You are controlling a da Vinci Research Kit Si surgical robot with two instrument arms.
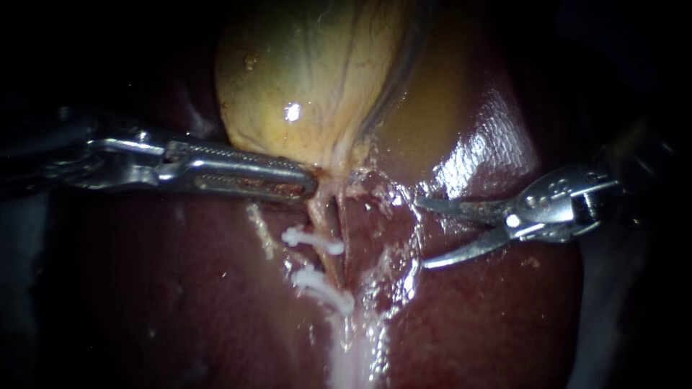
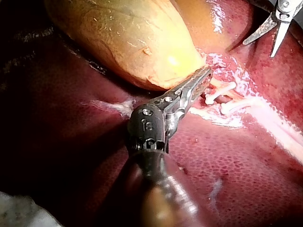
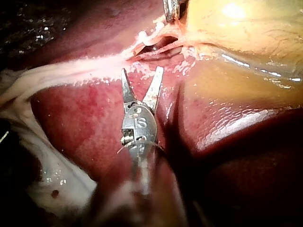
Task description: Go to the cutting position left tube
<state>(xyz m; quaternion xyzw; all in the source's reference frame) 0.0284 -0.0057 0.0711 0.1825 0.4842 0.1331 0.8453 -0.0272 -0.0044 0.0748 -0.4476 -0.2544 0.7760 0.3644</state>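
The yellow gallbladder point(image 1: 310, 79) lies over the dark red liver point(image 1: 180, 288). My left instrument point(image 1: 306, 185) comes in from the left, its long jaws shut on the gallbladder's neck. Below the neck run two thin tubes. The left tube point(image 1: 318, 213) carries two white clips point(image 1: 311, 240) point(image 1: 323, 286). My right instrument point(image 1: 424, 234) has two thin blades standing open, well to the right of the tubes and touching neither. The right wrist view shows its blades point(image 3: 142, 75) apart, short of the clips point(image 3: 144, 40). In the left wrist view the left instrument's jaws point(image 2: 204, 78) lie together beside the clips point(image 2: 220, 92).
Pale fatty tissue point(image 1: 353, 353) runs down from the tubes over the liver. A glossy wet lobe of liver point(image 1: 476, 155) rises between the right instrument and the gallbladder. White tissue point(image 3: 28, 80) trails off beside the right instrument.
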